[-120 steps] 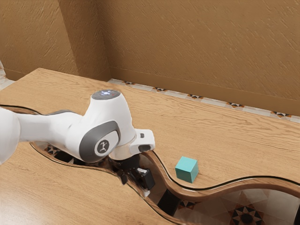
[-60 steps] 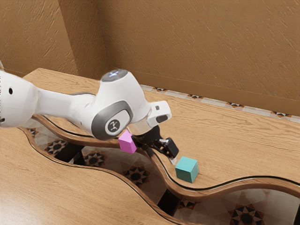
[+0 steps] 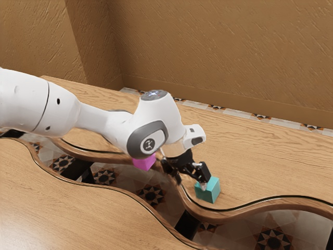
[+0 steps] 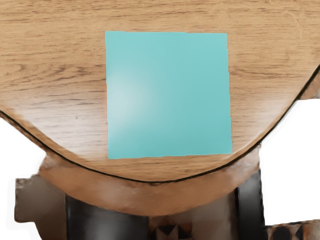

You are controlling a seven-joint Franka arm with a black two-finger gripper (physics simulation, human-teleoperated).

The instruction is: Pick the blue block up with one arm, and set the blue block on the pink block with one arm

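The blue block [image 3: 210, 191] is a teal cube resting on the wooden table [image 3: 260, 151], close to its wavy front edge. My gripper [image 3: 190, 178] hangs just above the block's near upper edge, open, with one black finger at the block's upper left edge in the exterior view, the other farther left, and nothing held. In the wrist view the blue block [image 4: 168, 95] lies directly under my hand, square to it, on the wood grain [image 4: 50, 75]. The pink block [image 3: 143, 162] sits on the table behind my arm toward the exterior view's left, and the grey wrist joint hides most of it.
The table's curved front edge [image 3: 244, 204] runs just in front of the blue block. Beyond it a gap shows the patterned floor [image 3: 151, 194], then a second wooden surface [image 3: 62, 219] begins. Brown walls close off the back.
My arm has swung toward the exterior view's right, from the gap by the table edge to over the blue block. The pink block, seen half a second ago, is now mostly hidden behind my wrist.
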